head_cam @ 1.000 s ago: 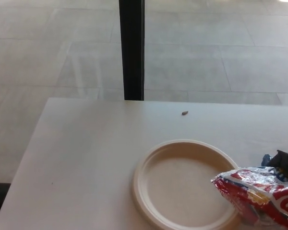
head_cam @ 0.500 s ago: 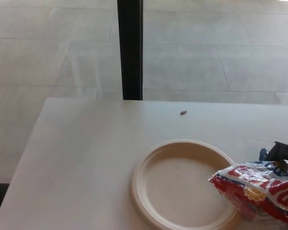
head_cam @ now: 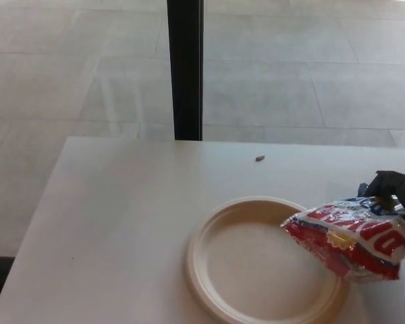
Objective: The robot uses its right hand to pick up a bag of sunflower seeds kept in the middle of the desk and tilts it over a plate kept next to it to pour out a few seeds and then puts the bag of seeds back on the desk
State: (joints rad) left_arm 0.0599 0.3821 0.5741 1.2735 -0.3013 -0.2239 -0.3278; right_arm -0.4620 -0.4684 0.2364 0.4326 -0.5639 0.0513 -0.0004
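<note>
Seed bag (head_cam: 347, 236) held over plate (head_cam: 209, 236).
Right hand (head_cam: 395, 192) fingers grip the tilted bag above the plate's right rim, off the bench (head_cam: 121, 216).

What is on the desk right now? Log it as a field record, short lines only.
surface: white desk
plate: round, cream, no seeds visible in it
seed bag: red and white, lifted, mouth end over the plate's right rim
right hand: black, gripping the bag's far end
left hand: not in view
stray item: small dark speck on the desk beyond the plate
</note>
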